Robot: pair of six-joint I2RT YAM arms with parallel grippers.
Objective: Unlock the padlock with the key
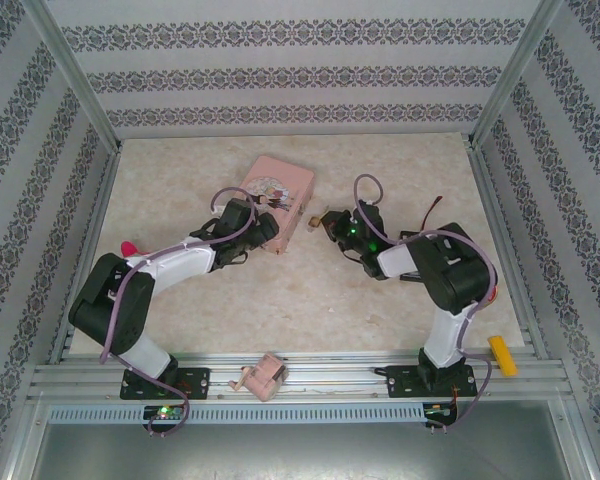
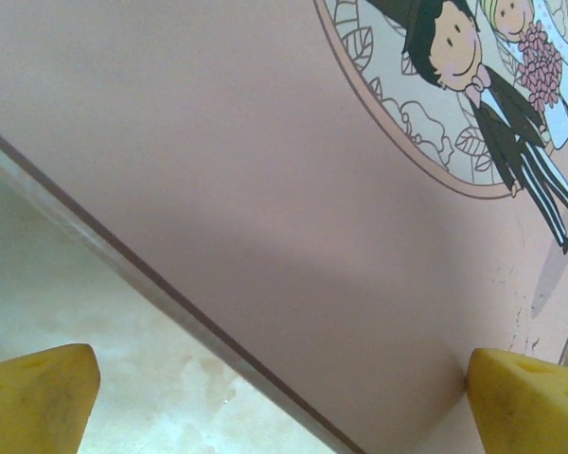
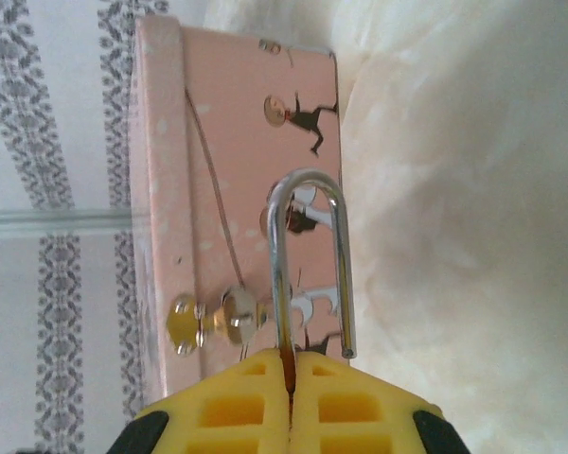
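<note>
pink cartoon-printed tin [image 1: 285, 180], silvery padlock shackle [image 3: 275, 255]

Pink rectangular picture-lidded tin box [image 1: 280, 192] lies on the pale marbled tabletop [image 1: 400, 300], centre-rear. Yellow oblong block [image 1: 501, 355] rests at the near metal rail [image 1: 330, 376], right end. Small pink boxlike item [image 1: 265, 378] sits mid-rail.

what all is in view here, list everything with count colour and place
pink tin: one, pink with a cartoon couple on the lid, mid table between the grippers
clasp: one, gold, on the tin's side wall
padlock: one, brass with a silver shackle, beside the tin, clamped in the right gripper
yellow block: one, yellow, near-right corner by the rail
small pink object: one, pink, on the near rail between the arm bases
red-pink item: one, left side, partly hidden behind the left arm
table: one, beige marbled
left gripper: yellow pads, open, close over the tin's lid
right gripper: yellow pads, shut on the padlock
</note>
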